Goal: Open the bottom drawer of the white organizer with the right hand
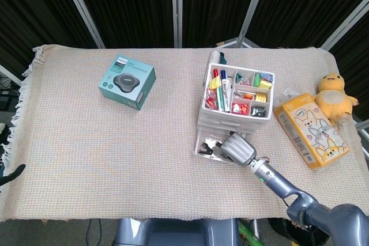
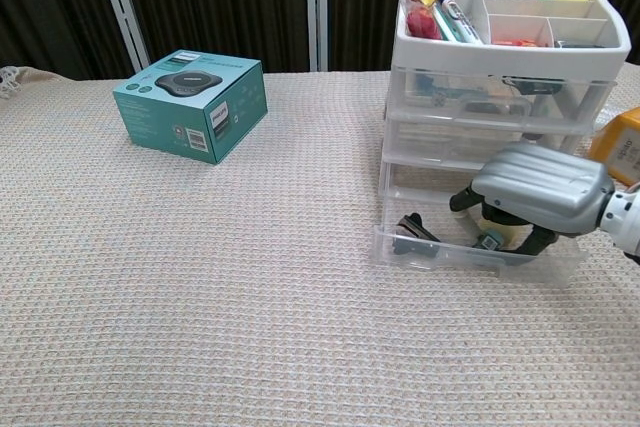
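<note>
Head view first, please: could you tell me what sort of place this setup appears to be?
Probably a staged robot test bench: black folding screens with metal frames behind a table under a beige woven cloth, holding a white stationery organizer and a yellow plush duck.

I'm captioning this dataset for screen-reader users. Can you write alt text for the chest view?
A grey robotic right hand reaches into the pulled-out clear bottom drawer of a white plastic organizer, whose top tray holds markers and small supplies. A teal cardboard box sits to the left on the beige woven tablecloth.
</note>
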